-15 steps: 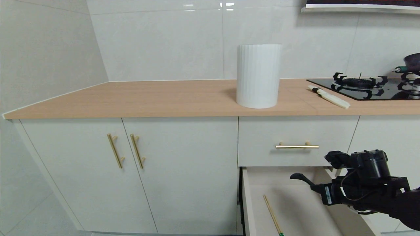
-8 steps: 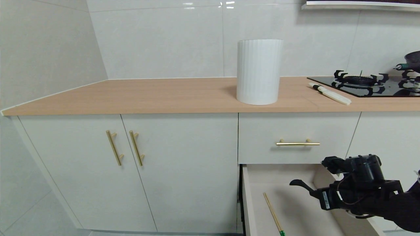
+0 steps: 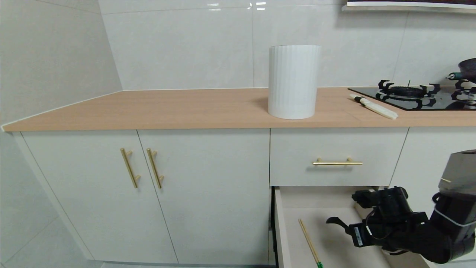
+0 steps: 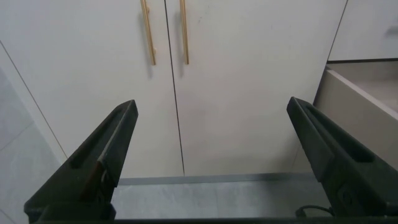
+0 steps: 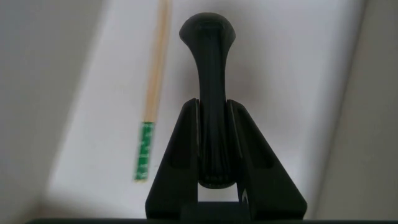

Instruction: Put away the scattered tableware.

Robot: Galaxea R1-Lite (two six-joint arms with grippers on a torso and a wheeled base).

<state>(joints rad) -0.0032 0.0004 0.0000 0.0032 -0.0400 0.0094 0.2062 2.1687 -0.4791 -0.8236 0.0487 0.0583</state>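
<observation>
Spoon [image 3: 336, 222]: black, clamped by its handle between the fingers of the right hand [image 3: 351, 230]. The bowl end projects past the fingertips. The spoon sits inside the open drawer [image 3: 279, 223], above the drawer floor. Contact with the floor cannot be determined.

Right wrist view: the right hand [image 5: 213, 109] is closed on the spoon [image 5: 208, 74]. The rounded end points across the pale drawer floor [image 5: 280, 74].

Chopstick [image 3: 308, 242]: lies flat on the drawer floor, near the left wall. Its green tip faces the drawer front. In the right wrist view the chopstick [image 5: 155, 68] is beside the spoon and clear of it.

Left hand [image 4: 208, 106]: fingers [image 4: 115, 143] spread wide apart, nothing between them. It faces the lower cabinet doors [image 4: 236, 81], low near the floor.

Table [image 3: 167, 108]:
- White ribbed cylinder [image 3: 293, 82], upright, above the closed upper drawer [image 3: 337, 149].
- White utensil [image 3: 373, 108] with a dark band, lying flat just beside the stove [image 3: 409, 98].

Cabinet doors [image 3: 204, 186]: closed, with two gold handles side by side. The open drawer is directly below the closed upper drawer.
</observation>
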